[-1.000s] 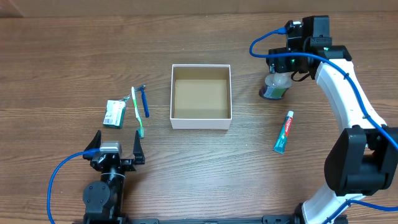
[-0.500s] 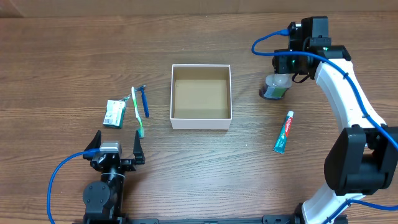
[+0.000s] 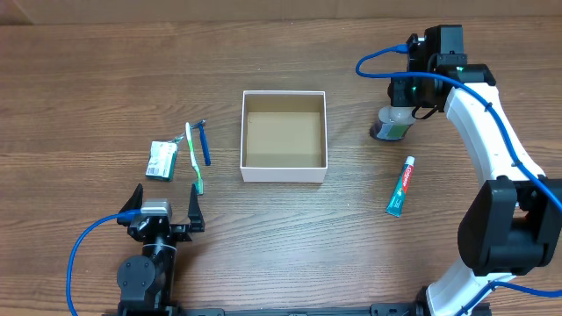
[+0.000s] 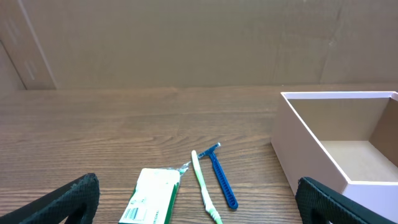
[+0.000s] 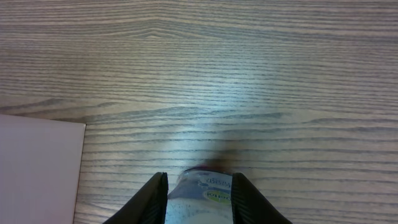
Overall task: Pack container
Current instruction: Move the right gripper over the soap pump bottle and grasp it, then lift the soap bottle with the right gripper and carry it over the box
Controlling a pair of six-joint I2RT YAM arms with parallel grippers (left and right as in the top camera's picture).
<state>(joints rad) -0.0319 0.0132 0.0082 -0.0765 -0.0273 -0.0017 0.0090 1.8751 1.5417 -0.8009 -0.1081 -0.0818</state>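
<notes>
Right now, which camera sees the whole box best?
The overhead view: the box shows whole, all four walls and the brown floor. The left wrist view catches only part of it at its right edge; the right wrist view shows a pale patch at lower left.

L gripper (image 3: 164, 200): two matte-black, wedge-shaped fingers (image 4: 69, 200). Just behind them a small silver-grey block (image 3: 154, 210) on a black body, then a round black base (image 3: 143, 277). Blue cable (image 3: 82, 248) loops out from behind the fingers.

R gripper (image 5: 199, 198): black fingers (image 5: 153, 198) w/ jagged, stepped edges. Behind them a boxy black wrist unit (image 3: 443, 42) w/ a small green light (image 3: 458, 59). Second blue cable (image 3: 376, 59) loops off it and runs along the white arm shells (image 3: 479, 118). Further back, big black joint housings (image 3: 505, 237).
</notes>
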